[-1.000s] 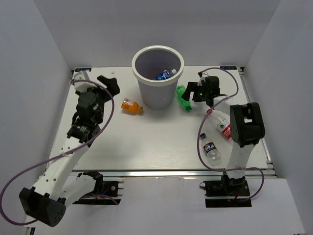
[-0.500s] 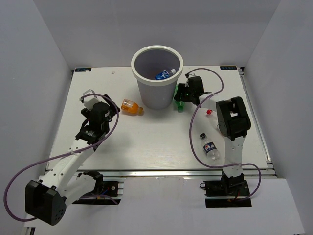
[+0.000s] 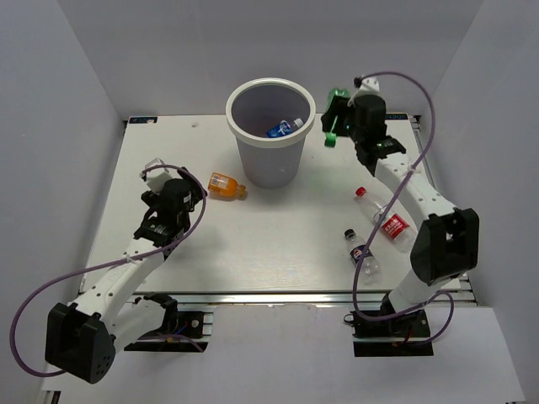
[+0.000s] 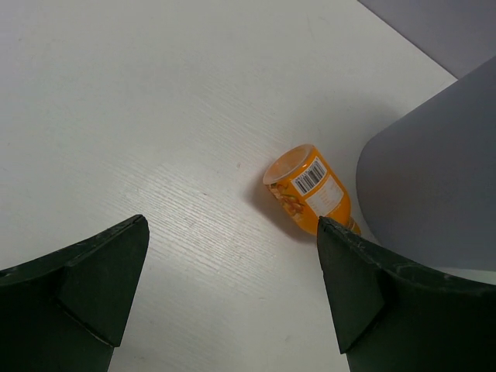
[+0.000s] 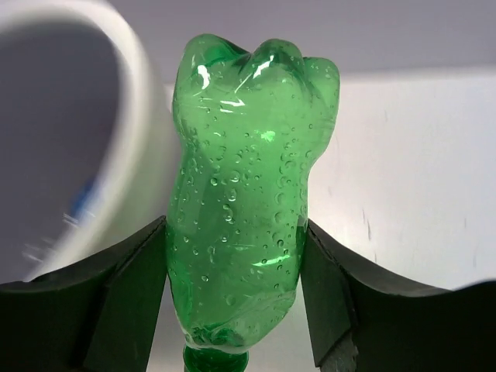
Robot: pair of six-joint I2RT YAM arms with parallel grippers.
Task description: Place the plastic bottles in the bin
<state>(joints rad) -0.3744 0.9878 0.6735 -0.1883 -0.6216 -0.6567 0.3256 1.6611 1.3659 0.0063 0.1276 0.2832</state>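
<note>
The right gripper [image 5: 235, 226] is clamped on the green bottle [image 5: 248, 178], one finger pressed to each side of its body. The bottle's lobed base points away from the wrist and its neck points back toward it. In the overhead view this bottle hangs clear of the table [image 3: 278, 244], just beside the rolled rim of the bin [image 3: 238, 94] at about its 3 o'clock and outside the opening. The light-grey bin stands upright toward 12 o'clock on the table, and a clear bottle with a blue label [image 3: 285, 128] lies inside it. The left gripper [image 4: 232, 229] is spread wide and grasps nothing. It hovers over bare tabletop at roughly 8 o'clock from the bin. The stubby orange bottle [image 4: 310, 190] lies on its side ahead of those fingers, apart from them. Its neck end sits just beside the foot of the bin at about 8 o'clock. Two more clear bottles lie on the table well apart from the bin, between its 4 and 5 o'clock. One has a red cap and red label [image 3: 383, 216], and nearer the arm bases is one with a dark cap and blue label [image 3: 361, 253].
</note>
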